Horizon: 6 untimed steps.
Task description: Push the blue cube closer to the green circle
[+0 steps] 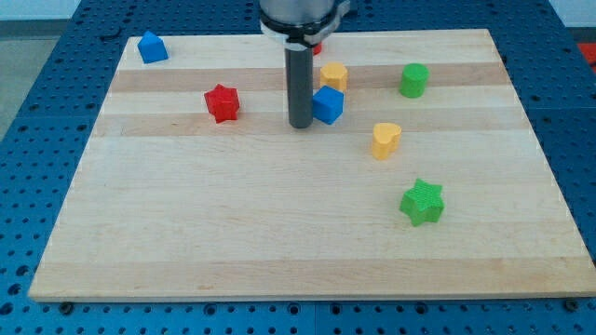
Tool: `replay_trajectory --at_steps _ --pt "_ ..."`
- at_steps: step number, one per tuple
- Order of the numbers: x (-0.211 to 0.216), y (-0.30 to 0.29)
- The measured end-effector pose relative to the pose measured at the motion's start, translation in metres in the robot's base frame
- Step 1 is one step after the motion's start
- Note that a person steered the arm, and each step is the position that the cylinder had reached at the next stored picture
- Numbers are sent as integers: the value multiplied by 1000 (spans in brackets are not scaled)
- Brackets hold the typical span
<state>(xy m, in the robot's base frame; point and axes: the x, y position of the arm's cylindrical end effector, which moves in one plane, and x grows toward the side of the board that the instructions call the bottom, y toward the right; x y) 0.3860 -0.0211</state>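
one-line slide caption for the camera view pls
My tip sits against the view's-left side of the blue cube, green circle up right.

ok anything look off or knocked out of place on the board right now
Nothing stands out. Every block sits flat on the wooden board, none tipped or over an edge. My tip rests against the view's left side of the blue cube, and the green circle lies off to the view's right.
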Motion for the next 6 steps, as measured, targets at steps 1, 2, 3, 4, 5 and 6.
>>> replay_trajectory --at_steps 1,2,3,4,5,6 --pt "-14 -6" --pt "-28 24" --pt "-33 65" --pt "-33 102" --pt "-33 108" --pt "-33 102"
